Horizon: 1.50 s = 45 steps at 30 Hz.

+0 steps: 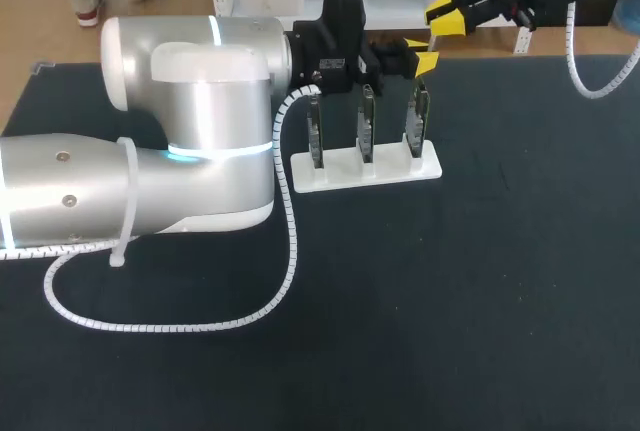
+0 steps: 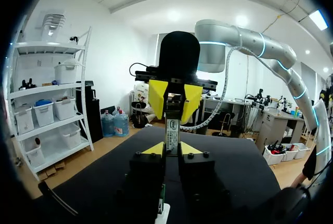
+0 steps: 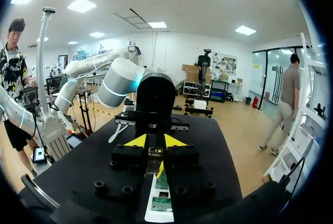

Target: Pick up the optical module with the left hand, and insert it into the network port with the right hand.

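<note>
Head view, left arm (image 1: 150,141): the thick silver arm comes in from the left and is held well above the dark surface (image 1: 480,301), reaching toward the middle.
White hose (image 1: 200,326): a spiral-wrapped cable loops from the left arm down onto the surface and back up to its wrist.
Left pincer (image 1: 420,55): it hangs above the back of the white stand, over the right-hand board. In the left wrist view both its fingers are on two sides of the optical module, but it is opening to let go.
Optical module (image 2: 171,130): a narrow strip with a pale label, held off the surface. It sticks out ahead of the left pincer toward the right one. In the head view it is too small to make out.
White stand (image 1: 365,173): it sits on the surface near the middle and holds three upright circuit boards (image 1: 367,126) in a row of slots. In the right wrist view it lies under the two pincers.
Right pincer (image 1: 450,13): it comes in from the far right corner and faces the left pincer head-on, at the far end of the module. Whether it has closed on the module I cannot tell.
</note>
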Tool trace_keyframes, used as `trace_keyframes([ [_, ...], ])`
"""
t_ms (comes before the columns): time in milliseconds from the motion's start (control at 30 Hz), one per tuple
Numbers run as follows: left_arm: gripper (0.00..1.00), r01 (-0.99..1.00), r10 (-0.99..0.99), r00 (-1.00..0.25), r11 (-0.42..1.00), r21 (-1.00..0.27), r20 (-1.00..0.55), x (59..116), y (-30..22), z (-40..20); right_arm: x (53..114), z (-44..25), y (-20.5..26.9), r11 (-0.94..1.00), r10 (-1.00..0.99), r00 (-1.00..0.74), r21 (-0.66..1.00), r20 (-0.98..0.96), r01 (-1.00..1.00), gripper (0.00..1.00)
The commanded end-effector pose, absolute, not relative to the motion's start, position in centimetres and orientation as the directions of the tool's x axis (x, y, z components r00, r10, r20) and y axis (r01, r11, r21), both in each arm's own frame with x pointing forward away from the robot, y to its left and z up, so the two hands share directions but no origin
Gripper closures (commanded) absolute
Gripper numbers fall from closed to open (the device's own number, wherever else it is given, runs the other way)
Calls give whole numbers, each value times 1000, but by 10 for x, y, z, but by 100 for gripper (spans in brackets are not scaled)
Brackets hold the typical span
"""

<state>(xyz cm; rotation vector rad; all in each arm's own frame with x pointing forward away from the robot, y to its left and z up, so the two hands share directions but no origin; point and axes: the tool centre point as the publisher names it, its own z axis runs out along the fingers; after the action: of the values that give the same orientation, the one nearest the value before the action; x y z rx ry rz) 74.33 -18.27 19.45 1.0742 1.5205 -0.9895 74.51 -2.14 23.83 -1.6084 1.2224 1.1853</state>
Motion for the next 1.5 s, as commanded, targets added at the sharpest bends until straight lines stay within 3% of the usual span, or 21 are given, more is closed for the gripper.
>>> trace_keyframes([
  [33,19,960,158,-121,270,-75,-980,745,-184,195,743,238,-21,-230,-247,105,-47,-963,-972,100],
  [67,0,960,158,-121,270,-75,-980,745,-184,195,743,238,-21,-230,-247,105,-47,-963,-972,100],
  [767,0,960,158,-121,270,-75,-980,745,-184,195,743,238,-21,-230,-247,105,-47,-963,-972,100],
  [933,0,981,258,-104,187,-56,-961,758,-170,195,743,238,-21,-230,-247,105,-47,-963,-972,100],
  [1500,0,986,472,-145,139,-89,-870,775,-116,191,743,238,-21,-230,-247,105,-47,-963,-972,100],
])
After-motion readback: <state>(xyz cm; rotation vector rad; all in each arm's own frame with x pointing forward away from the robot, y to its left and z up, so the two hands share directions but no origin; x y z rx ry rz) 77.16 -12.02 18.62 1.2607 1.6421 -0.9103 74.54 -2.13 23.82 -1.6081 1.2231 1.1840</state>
